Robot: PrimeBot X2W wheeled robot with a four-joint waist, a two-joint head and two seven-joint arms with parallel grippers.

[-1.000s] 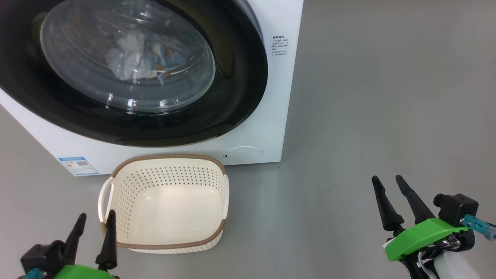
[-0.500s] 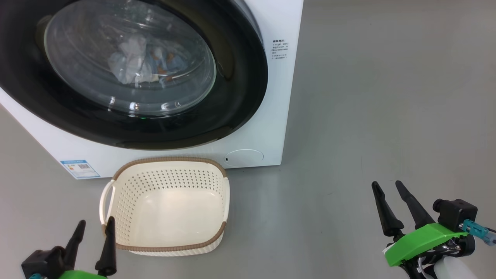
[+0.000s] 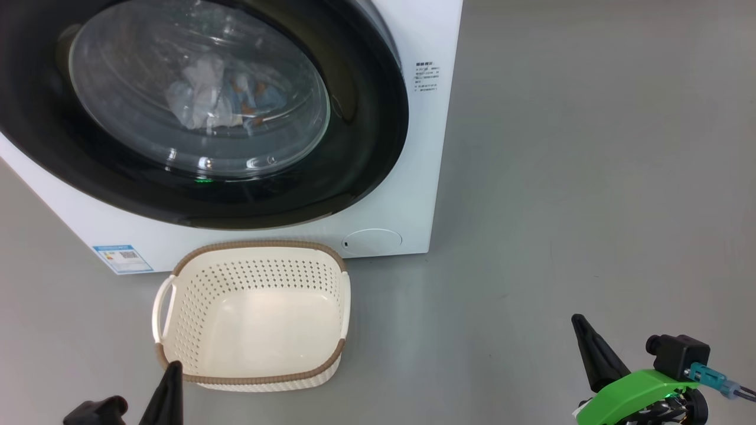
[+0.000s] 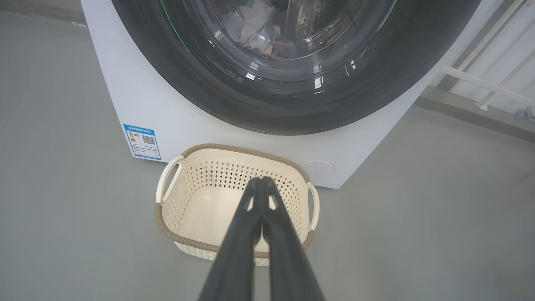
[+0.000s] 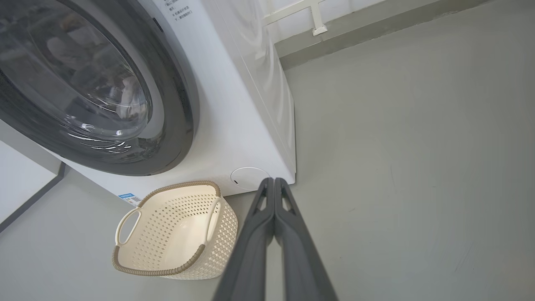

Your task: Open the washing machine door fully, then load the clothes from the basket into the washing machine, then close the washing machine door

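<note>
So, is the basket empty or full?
Empty: the basket shows its bare cream floor, and the clothes lie behind the washing machine door.

Bright, even, diffuse light, with sharp pictures that bend at the wrist views' edges.

Small white highlights and one green glint sit on the washing machine door (image 3: 201,112), whose glossy black rim holds dull reflections. The basket (image 3: 260,243) throws only a faint, soft shadow on the grey floor (image 3: 590,177). In the wrist views straight lines bow outward, and the left gripper (image 4: 261,184) and right gripper (image 5: 273,184) turn soft near the lens.
</note>
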